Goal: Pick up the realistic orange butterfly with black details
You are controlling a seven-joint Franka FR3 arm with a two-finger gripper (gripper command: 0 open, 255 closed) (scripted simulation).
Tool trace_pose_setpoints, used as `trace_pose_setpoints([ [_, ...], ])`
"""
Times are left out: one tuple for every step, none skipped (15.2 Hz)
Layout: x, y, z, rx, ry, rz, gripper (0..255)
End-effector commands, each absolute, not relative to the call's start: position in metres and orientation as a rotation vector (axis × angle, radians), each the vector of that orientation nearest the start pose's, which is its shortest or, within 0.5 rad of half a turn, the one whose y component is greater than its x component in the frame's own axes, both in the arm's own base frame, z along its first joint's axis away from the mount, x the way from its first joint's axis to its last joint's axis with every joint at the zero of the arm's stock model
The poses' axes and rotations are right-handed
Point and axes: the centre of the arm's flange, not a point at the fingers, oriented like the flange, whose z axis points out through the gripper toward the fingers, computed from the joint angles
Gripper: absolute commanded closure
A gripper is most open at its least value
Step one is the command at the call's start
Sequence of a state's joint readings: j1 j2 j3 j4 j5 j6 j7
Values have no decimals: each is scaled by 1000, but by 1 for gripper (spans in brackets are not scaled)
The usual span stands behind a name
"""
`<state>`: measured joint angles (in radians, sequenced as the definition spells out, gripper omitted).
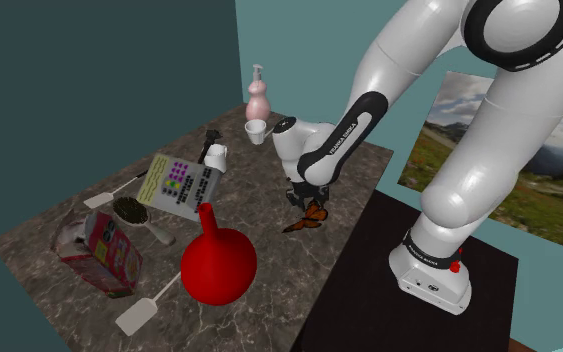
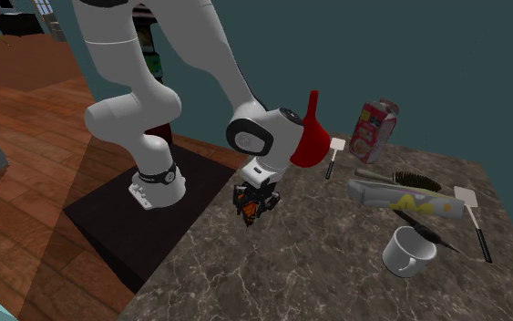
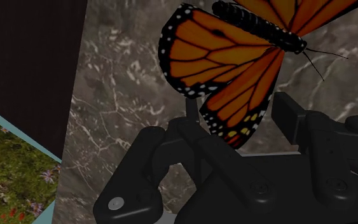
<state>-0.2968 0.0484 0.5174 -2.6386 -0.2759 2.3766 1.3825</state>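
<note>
Butterfly: orange wings veined and edged in black with white dots [image 3: 228, 60], dark slim body, fine antennae.
Where it is: right under the gripper [image 1: 304, 195], above the marbled tabletop [image 2: 318, 274] near the edge that faces the stand. The red round-bellied vessel [image 1: 217, 262] stands apart from it, toward the shoulder view's left. I cannot tell whether it is clear of the surface.
Claw: the two black fingers pinch a lower wing between them, one on each side, with the body and upper wings free beyond the tips.
Handling, as I judge it: very light, thin and likely brittle at the wing edges and antennae. The flat wings are probably slick, so it could pivot or slip out sideways.
Where to hold: the present pinch on the wing looks workable. A grip nearer the body, where the wings meet, would probably be steadier and strain the wing tip less.
Writing: small light lettering along the black part of the forearm [image 1: 344, 133] appears to read FRANKA EMIKA. The colourful printed box [image 1: 104, 250] carries graphics I cannot read.
</note>
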Motion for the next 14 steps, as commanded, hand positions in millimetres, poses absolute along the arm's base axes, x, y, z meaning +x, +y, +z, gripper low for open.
trace_pose_setpoints([
  [383,86,210,-3079,1545,192,255],
  [383,86,210,-3079,1545,192,255],
  [383,86,210,-3079,1545,192,255],
  [383,86,210,-3079,1545,192,255],
  [384,86,209,-3079,1545,192,255],
  [384,86,215,-3079,1545,192,255],
  [384,86,220,-3079,1545,192,255],
  [384,86,225,-3079,1545,192,255],
  [384,86,231,-3079,1545,192,255],
  [384,86,236,-3079,1545,192,255],
  [384,86,241,-3079,1545,192,255],
  [384,86,246,-3079,1545,192,255],
  [384,86,252,-3079,1545,192,255],
  [384,86,257,-3079,1545,192,255],
])
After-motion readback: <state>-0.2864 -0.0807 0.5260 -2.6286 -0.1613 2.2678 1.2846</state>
